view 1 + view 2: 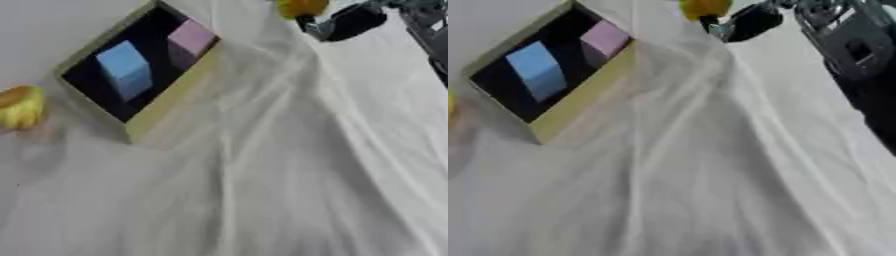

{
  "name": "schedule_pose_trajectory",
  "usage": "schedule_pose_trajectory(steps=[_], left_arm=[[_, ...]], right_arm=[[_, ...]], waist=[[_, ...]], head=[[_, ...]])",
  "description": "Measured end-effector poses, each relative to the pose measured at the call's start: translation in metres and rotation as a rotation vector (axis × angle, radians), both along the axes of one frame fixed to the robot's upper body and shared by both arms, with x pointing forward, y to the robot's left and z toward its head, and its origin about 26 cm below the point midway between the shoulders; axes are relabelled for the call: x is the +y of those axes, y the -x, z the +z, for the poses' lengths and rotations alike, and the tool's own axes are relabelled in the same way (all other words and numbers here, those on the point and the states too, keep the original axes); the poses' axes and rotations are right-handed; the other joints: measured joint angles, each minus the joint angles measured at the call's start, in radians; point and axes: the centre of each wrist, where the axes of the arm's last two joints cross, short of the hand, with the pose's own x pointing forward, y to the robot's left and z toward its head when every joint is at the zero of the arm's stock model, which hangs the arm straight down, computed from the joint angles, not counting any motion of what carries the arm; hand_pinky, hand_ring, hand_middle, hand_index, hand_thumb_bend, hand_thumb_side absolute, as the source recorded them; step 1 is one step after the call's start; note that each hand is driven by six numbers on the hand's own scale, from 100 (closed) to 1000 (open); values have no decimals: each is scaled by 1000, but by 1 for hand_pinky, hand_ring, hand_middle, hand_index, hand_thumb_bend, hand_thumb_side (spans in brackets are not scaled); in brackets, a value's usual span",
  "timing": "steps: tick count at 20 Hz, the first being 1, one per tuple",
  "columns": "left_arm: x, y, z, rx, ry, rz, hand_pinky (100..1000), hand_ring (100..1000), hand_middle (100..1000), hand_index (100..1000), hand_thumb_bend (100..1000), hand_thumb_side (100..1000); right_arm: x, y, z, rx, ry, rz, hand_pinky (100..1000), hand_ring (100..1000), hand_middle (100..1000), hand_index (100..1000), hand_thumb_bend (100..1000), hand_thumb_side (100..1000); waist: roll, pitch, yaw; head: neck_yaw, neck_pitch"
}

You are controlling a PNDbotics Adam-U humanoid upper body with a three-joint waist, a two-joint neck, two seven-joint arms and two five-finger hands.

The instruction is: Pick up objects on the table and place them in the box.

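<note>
A shallow box [166,107] with tan walls and a dark inside lies askew at the upper left. Inside it rest a blue block [127,70] and a pink block [188,41]. My right hand [346,22] reaches in from the upper right, its dark fingers next to a yellow object [302,7] at the top edge. Whether the fingers close on that object is not visible. A second yellow, rounded object [22,106] lies on the cloth left of the box. My left hand shows in neither view.
A wrinkled white cloth [262,175] covers the table, with folds running down from the box. The right arm's black and silver links [859,55] fill the upper right.
</note>
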Motion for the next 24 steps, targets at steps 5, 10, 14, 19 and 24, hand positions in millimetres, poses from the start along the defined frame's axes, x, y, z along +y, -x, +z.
schedule_pose_trajectory(steps=[5,10,14,19,24], left_arm=[[-1,0,1,-5,-2,-6,649,697,686,793,100,650],[-5,0,8,-32,-10,-27,649,698,687,793,100,650],[-7,1,11,-44,-15,-39,649,699,688,793,100,650],[-9,1,15,-59,-17,-48,649,699,689,793,100,650],[-10,1,17,-67,-20,-52,649,700,689,794,100,650]], right_arm=[[41,-2,9,-17,60,112,841,781,636,782,100,100],[66,-16,9,-12,85,160,857,795,649,792,100,100],[73,-34,3,11,78,175,867,809,665,803,100,100],[78,-53,-10,33,95,182,879,836,702,827,100,100],[79,-63,-19,51,140,197,909,898,801,902,100,151]], waist=[[-6,-1,12],[-19,17,48],[-29,33,72],[-38,47,89],[-49,53,104]], head=[[-19,0],[-42,-17],[-60,-31],[-75,-40],[-78,-47]])
